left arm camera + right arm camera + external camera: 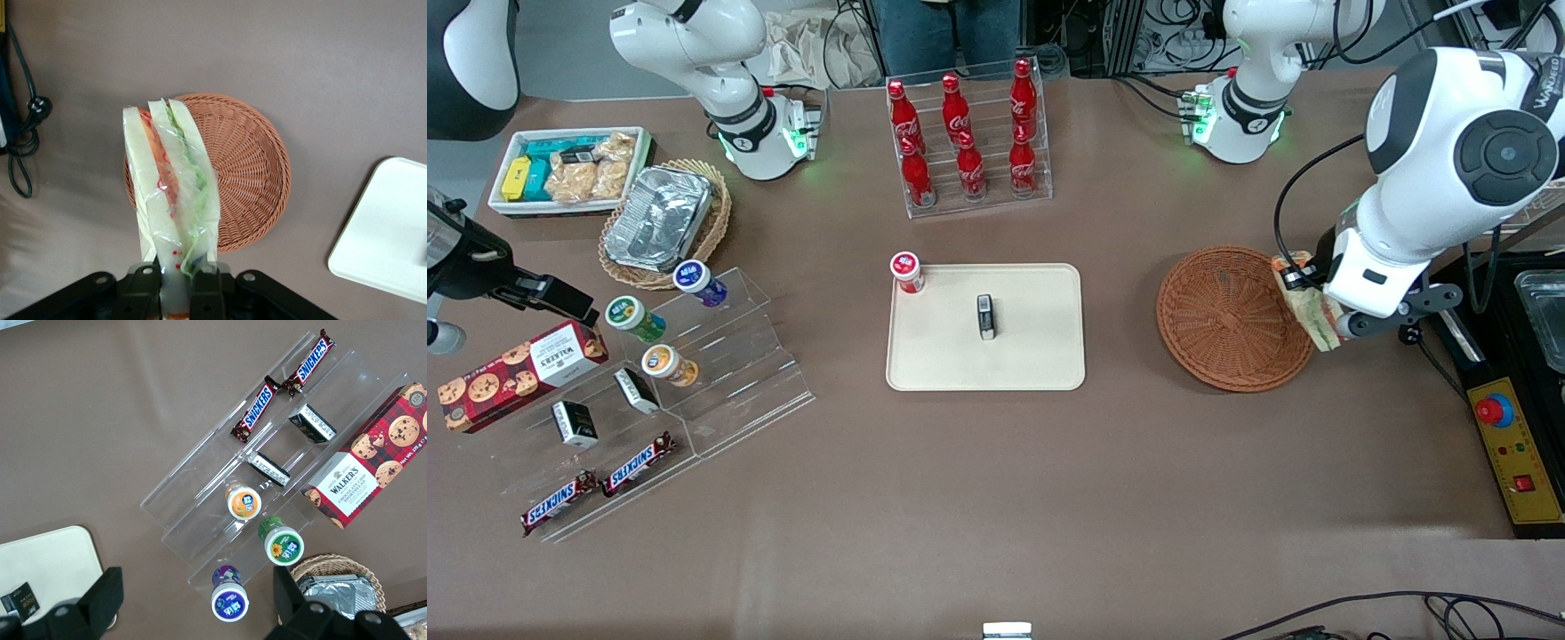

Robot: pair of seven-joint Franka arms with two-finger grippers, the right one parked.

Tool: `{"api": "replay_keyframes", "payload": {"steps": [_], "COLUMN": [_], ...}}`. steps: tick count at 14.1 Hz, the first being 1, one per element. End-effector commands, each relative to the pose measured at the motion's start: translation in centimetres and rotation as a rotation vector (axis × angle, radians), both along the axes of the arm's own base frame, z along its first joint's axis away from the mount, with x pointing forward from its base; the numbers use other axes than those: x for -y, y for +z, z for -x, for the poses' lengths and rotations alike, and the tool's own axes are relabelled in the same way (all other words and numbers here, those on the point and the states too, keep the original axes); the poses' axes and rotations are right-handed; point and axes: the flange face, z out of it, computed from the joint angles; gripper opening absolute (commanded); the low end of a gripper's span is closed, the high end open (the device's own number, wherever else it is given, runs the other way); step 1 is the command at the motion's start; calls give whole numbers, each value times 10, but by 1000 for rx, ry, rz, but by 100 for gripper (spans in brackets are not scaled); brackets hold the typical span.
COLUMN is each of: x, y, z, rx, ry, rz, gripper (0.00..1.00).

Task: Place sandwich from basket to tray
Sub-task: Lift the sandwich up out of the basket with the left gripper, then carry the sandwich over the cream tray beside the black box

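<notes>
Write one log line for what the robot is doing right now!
hand: shut on sandwich | position: above basket edge | tray: sandwich not yet placed

A wide table [996, 498] covered in matte brown cloth fills nearly the whole scene, evenly lit from above with only soft shadows. At the table's edge farthest from the front camera, a person in blue jeans [947, 36] stands, seen only from waist to thigh. Just beside them are crumpled pale sheeting [809, 49] and tangled black cables [1183, 31]. A yellow control box with a red stop button [1516, 453] lies toward the working arm's end. Another black cable [1405, 609] trails along the nearest edge.
</notes>
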Motion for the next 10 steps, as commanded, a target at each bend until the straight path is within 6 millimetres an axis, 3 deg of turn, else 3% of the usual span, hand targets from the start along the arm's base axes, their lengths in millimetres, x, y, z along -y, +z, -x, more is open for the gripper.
{"api": "replay_keyframes", "payload": {"steps": [1,3,6,9,10], "x": [3,22,76,122,135], "y": [12,7,5,-13,-21], "z": [2,3,12,21,24], "rx": [3,-3,-10,-33,-50], "ry": [-84,-131,-249,-319,-329], "rz": [2,9,18,30,60], "gripper": [0,0,1,14,13]}}
